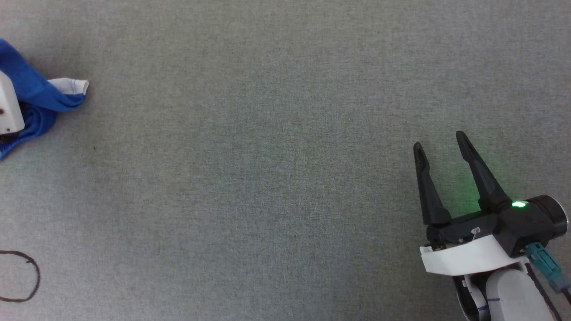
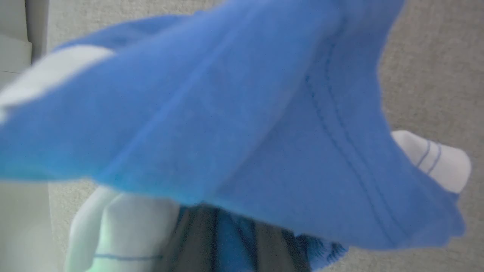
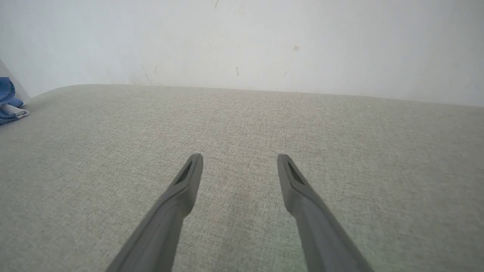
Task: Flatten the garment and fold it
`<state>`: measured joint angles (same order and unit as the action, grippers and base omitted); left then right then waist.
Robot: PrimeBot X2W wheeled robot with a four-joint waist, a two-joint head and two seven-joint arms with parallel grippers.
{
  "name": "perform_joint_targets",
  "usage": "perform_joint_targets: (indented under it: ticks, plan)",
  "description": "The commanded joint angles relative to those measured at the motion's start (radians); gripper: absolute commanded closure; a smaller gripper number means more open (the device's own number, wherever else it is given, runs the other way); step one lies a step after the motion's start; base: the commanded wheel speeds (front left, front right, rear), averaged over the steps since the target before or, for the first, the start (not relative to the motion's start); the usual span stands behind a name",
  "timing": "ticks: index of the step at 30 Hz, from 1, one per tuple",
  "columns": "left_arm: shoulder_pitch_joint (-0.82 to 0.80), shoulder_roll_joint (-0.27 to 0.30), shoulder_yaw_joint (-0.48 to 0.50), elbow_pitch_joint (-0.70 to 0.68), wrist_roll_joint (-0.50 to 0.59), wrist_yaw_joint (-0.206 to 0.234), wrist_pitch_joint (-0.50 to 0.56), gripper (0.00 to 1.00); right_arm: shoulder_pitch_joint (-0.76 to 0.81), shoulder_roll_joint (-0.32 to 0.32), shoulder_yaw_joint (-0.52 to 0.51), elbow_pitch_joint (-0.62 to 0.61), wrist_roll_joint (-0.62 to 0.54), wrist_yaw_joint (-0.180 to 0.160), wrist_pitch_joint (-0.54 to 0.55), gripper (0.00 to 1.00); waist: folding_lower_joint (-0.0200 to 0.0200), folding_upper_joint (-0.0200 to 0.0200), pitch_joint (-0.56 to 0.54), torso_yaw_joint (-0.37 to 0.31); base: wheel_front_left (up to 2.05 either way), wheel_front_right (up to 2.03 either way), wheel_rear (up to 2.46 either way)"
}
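The garment [image 1: 40, 96] is showing as a bunched blue heap at the far left of the grey cloth-covered bench [image 1: 276, 160]. The edge of the head view is cutting it off. A white part of your left arm [image 1: 9, 107] is covering its middle, and a white hem piece [image 1: 71, 85] is sticking out to the side.

In the left wrist view the blue cloth [image 2: 227, 113] is hanging very close to the camera and is blurred. It is draping over the left fingers [image 2: 196, 241], so you are seeing only their lower parts. They are standing near each other with blue cloth pressed between them, so they are clamping the garment. Their tips are hidden. A pale shape [image 2: 124, 234] beside them is too blurred to name.

Your right fingers [image 3: 189, 177] are standing wide apart and holding nothing, well apart from the garment [image 3: 7, 94], over bare bench near the right side. A green light [image 1: 518, 204] is glowing on that wrist.

A thin black loop [image 1: 31, 272] is lying on the bench at the lower left, half cut by the frame. A white wall [image 3: 242, 37] is rising behind the bench.
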<state>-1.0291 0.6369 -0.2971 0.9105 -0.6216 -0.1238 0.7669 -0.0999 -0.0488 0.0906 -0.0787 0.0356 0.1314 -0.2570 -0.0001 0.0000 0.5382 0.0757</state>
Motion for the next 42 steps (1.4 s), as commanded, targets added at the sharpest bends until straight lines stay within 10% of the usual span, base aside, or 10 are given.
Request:
perform_joint_targets:
  ticks: [1, 21, 42]
  plan:
    - [0.088, -0.038, -0.032, 0.022, -0.013, -0.007, -0.009, 1.00, -0.011, -0.001, -0.003, 0.004, 0.002, -0.001, -0.005, 0.00, 0.0001, 0.0000, -0.023, 0.006, 0.00, 0.00, 0.00]
    - [0.192, -0.071, -0.023, -0.095, -0.003, -0.007, -0.654, 1.00, 0.077, -0.001, -0.063, 0.106, 0.021, -0.001, -0.005, 0.00, 0.0001, 0.0000, -0.385, 0.042, 0.00, 0.00, 0.00]
    - [0.505, -0.303, -0.194, -0.568, 0.036, 0.097, -0.750, 1.00, 0.090, -0.001, -0.235, 0.187, 0.009, -0.001, -0.005, 0.00, 0.0001, 0.0000, -0.506, -0.172, 0.00, 0.00, 0.00]
